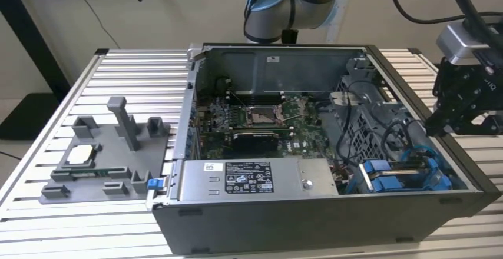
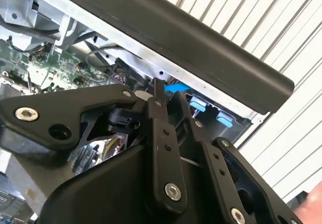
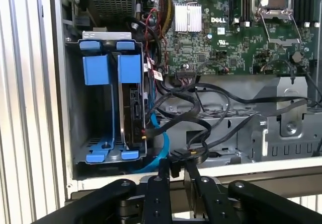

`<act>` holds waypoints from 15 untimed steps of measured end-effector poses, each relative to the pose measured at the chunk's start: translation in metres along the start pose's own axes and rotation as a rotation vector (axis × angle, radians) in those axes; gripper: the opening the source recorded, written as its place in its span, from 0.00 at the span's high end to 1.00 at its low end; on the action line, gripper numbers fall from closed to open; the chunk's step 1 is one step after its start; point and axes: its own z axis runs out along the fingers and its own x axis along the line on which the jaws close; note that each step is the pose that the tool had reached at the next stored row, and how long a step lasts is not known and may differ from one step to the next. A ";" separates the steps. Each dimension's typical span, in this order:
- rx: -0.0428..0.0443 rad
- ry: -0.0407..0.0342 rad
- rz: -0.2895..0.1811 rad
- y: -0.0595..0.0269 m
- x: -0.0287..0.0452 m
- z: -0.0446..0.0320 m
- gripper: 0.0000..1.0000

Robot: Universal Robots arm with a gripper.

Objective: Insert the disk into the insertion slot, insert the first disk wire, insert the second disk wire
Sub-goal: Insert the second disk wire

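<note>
We see our gripper [image 3: 177,177] open beside the plug of a black disk wire [image 3: 177,158] over the case rim [image 3: 241,166]; just ahead of it the disk [image 3: 135,114] stands seated in the insertion slot [image 3: 75,103].

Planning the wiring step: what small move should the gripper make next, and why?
Probably ease closer to the black cable connector just ahead of the gripper: the silver-grey disk in its blue carrier already sits in the grey metal insertion slot, so wiring seems next.
</note>
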 end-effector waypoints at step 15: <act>0.0087 -0.0827 0.096 0.0002 0.0007 0.0040 0.00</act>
